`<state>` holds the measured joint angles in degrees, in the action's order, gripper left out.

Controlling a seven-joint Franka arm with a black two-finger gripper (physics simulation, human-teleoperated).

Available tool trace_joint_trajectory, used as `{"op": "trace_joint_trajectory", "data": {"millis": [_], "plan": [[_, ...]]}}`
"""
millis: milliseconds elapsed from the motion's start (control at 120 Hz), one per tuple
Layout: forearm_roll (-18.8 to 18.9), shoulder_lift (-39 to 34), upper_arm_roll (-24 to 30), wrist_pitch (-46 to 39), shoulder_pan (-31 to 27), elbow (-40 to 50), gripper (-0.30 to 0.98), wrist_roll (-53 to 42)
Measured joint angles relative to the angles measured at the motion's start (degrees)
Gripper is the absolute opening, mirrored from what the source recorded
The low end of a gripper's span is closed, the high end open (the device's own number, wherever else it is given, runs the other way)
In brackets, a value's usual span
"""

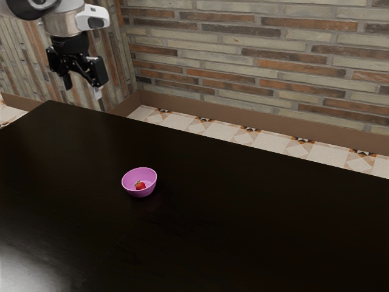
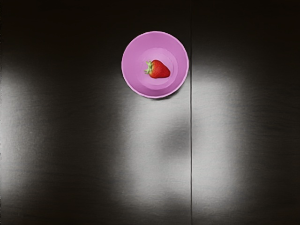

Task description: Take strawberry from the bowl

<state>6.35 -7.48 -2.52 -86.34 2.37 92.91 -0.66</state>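
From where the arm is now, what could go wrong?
The strawberry lies on its side in the bottom of the pink bowl, so the open gripper may catch the raised rim on the way down. The berry's rounded, tapering body could slip or roll if pinched near the tip. The bowl looks light and stands loose on the dark table, so a bump against its wall might slide or tip it.
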Motion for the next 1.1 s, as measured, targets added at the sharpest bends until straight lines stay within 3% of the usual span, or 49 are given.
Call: {"op": "trace_joint_trajectory", "data": {"millis": [233,333,450,650,867,950,1100], "plan": [[0.0,0.9,-0.5,-0.9,0.0,1.2,0.69,0.0],[-0.2,2.0,-0.6,-2.0,1.5,6.6,0.69,0.0],[-0.4,4.4,-0.1,-9.1,1.5,17.5,0.69,0.0],[-0.2,9.1,1.0,-19.2,2.0,20.2,0.69,-2.2],[0.3,13.9,1.4,-25.3,0.3,19.8,0.69,-15.5],[2.7,13.9,2.2,-27.0,0.2,19.8,0.68,-20.7],[4.6,15.0,2.2,-28.8,0.7,19.6,0.57,-29.8]]}}
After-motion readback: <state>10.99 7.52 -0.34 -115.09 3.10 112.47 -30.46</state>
